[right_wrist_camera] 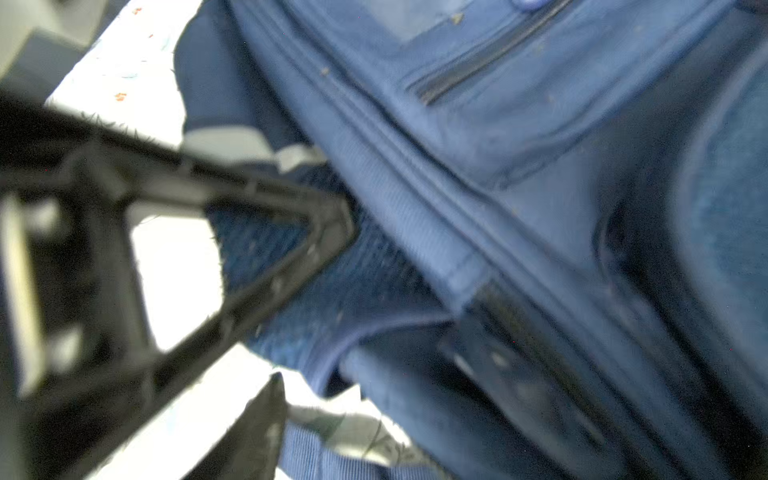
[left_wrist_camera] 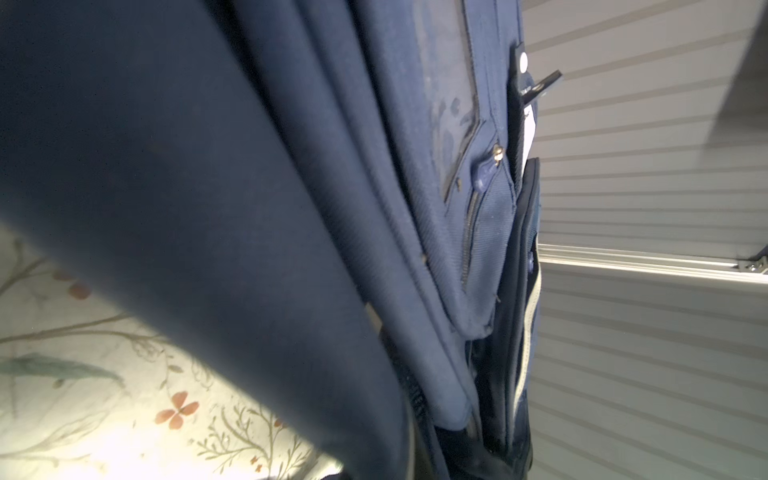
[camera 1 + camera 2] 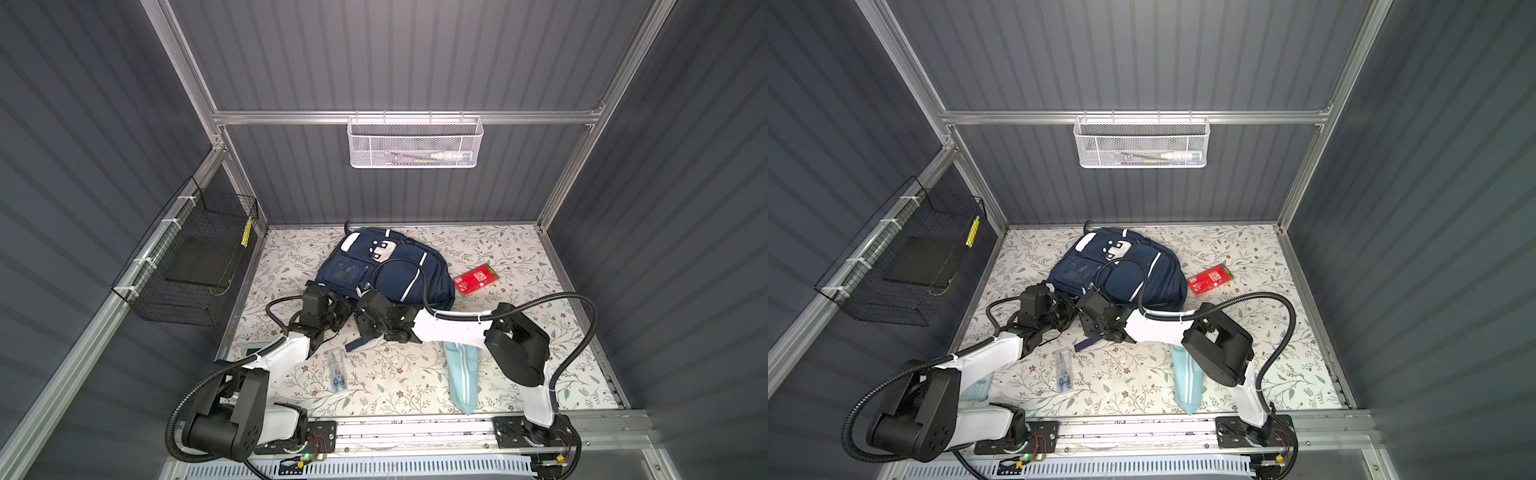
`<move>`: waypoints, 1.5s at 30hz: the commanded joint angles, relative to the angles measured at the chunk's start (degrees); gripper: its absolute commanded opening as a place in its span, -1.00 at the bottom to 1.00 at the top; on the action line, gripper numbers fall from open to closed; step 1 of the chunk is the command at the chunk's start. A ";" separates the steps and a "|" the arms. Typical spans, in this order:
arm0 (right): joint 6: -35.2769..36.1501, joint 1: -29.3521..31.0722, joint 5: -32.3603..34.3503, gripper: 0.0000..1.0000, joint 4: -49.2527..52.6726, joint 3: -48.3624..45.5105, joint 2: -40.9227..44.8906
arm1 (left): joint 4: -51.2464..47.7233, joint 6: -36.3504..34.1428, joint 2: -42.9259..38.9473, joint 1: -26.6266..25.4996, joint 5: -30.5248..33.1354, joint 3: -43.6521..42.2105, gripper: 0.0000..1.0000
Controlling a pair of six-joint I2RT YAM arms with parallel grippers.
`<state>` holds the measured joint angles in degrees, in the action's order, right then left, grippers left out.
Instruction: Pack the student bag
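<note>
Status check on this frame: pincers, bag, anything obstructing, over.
Left pincer shut on student bag near edge. Right pincer open around bag fabric. Bag lies on table; right arm's cable loops over it. Red packet, striped pouch, clear case lie apart, unpacked.

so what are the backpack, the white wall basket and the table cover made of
The student bag: navy woven fabric, matte; weave and stitched seams show up close. The white basket: probably painted metal mesh, by its fine grid and wire rim. The table cover: floral printed sheet with a slight sheen; paper or vinyl, cannot tell.
</note>
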<state>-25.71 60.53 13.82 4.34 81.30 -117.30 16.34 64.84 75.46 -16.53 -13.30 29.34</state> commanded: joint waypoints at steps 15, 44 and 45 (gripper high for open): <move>2.54 -2.70 -3.49 -1.00 0.57 -4.74 5.77 | -0.88 -3.27 0.79 1.85 -6.49 1.62 -1.00; 8.86 -26.91 -14.26 -1.00 16.47 -26.93 29.28 | -2.20 -9.23 7.44 7.92 -10.21 8.49 -0.84; 8.76 -26.10 -14.74 -1.00 16.93 -26.37 29.81 | -2.25 -9.68 8.49 7.92 -9.69 9.62 -0.75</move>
<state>-18.76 34.81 -3.27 16.38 53.19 -89.06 11.88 57.69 82.39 -10.00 -23.51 34.74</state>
